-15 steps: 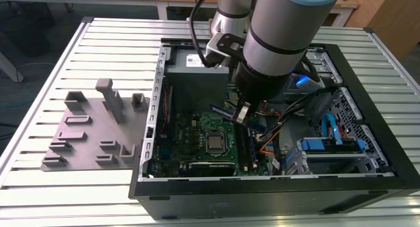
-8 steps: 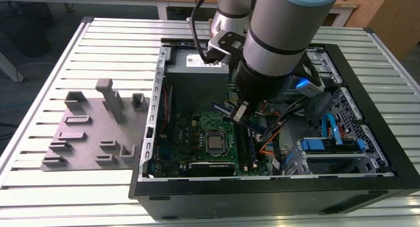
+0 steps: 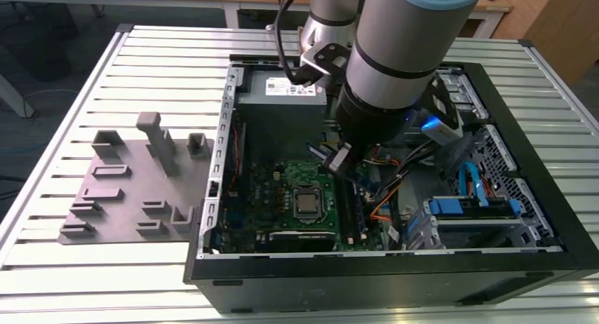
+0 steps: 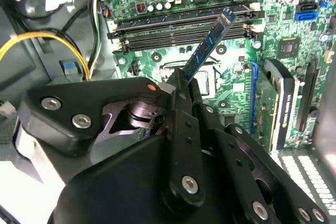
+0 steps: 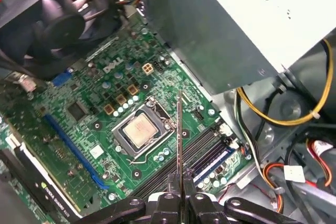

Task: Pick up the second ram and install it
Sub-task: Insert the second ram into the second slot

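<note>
Slatted metal table [image 3: 168,64], open black case [image 3: 374,275], gripper [image 4: 182,78] tight around the thin, flat second ram [image 4: 210,43].

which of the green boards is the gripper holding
The slim ram strip, clamped near its middle in the gripper and raised over the memory slots. The large motherboard lies in the case; the expansion card sits plugged into it.

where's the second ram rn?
In both wrist views the second ram is clamped in the gripper, held above the motherboard, close to the memory slots beside the CPU socket.
</note>
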Robot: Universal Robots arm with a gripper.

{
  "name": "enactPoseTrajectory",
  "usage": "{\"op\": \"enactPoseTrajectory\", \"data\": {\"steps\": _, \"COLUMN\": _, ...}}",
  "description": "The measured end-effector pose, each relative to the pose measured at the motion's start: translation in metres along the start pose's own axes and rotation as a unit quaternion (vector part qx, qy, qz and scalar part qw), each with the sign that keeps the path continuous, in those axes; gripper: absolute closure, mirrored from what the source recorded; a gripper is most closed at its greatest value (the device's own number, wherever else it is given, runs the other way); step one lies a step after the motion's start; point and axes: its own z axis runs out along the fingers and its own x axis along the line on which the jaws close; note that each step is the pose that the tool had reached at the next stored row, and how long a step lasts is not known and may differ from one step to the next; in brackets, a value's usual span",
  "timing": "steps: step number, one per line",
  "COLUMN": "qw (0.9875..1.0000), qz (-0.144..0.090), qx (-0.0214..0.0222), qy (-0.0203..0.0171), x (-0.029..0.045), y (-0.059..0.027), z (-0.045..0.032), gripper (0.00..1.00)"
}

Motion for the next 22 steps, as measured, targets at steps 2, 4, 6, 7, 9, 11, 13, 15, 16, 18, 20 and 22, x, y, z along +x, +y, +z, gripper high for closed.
{"op": "enactPoseTrajectory", "data": {"steps": 2, "qw": 0.9999, "qz": 0.013, "qx": 0.0009, "qy": -0.0011, "x": 0.0, "y": 0.0, "z": 0.0, "gripper": 0.89}}
{"op": "enactPoseTrajectory", "data": {"steps": 4, "qw": 0.9996, "qz": 0.026, "qx": 0.0018, "qy": -0.0022, "x": 0.0, "y": 0.0, "z": 0.0001, "gripper": 0.89}}
{"op": "enactPoseTrajectory", "data": {"steps": 6, "qw": 0.9992, "qz": 0.039, "qx": 0.0026, "qy": -0.0033, "x": 0.0, "y": 0.0, "z": 0.0002, "gripper": 0.89}}
{"op": "enactPoseTrajectory", "data": {"steps": 7, "qw": 0.999, "qz": 0.045, "qx": 0.0031, "qy": -0.0038, "x": 0.0, "y": 0.0, "z": 0.0002, "gripper": 0.89}}
{"op": "enactPoseTrajectory", "data": {"steps": 9, "qw": 0.9983, "qz": 0.058, "qx": 0.0039, "qy": -0.0048, "x": 0.0, "y": 0.0, "z": 0.0002, "gripper": 0.89}}
{"op": "enactPoseTrajectory", "data": {"steps": 11, "qw": 0.9975, "qz": 0.07, "qx": 0.0048, "qy": -0.0059, "x": 0.0, "y": 0.0, "z": 0.0003, "gripper": 0.89}}
{"op": "enactPoseTrajectory", "data": {"steps": 13, "qw": 0.9964, "qz": 0.084, "qx": 0.0057, "qy": -0.007, "x": 0.0, "y": 0.0, "z": 0.0003, "gripper": 0.89}}
{"op": "enactPoseTrajectory", "data": {"steps": 15, "qw": 0.9953, "qz": 0.096, "qx": 0.0065, "qy": -0.0081, "x": 0.0, "y": 0.0, "z": 0.0004, "gripper": 0.89}}
{"op": "enactPoseTrajectory", "data": {"steps": 16, "qw": 0.9947, "qz": 0.102, "qx": 0.007, "qy": -0.0086, "x": 0.0, "y": 0.0, "z": 0.0004, "gripper": 0.89}}
{"op": "enactPoseTrajectory", "data": {"steps": 18, "qw": 0.9934, "qz": 0.114, "qx": 0.0078, "qy": -0.0096, "x": 0.0, "y": 0.0, "z": 0.0005, "gripper": 0.89}}
{"op": "enactPoseTrajectory", "data": {"steps": 20, "qw": 0.9919, "qz": 0.126, "qx": 0.0086, "qy": -0.0106, "x": 0.0, "y": -0.0001, "z": 0.0005, "gripper": 0.89}}
{"op": "enactPoseTrajectory", "data": {"steps": 22, "qw": 0.9903, "qz": 0.138, "qx": 0.0094, "qy": -0.0116, "x": 0.0, "y": -0.0001, "z": 0.0006, "gripper": 0.89}}
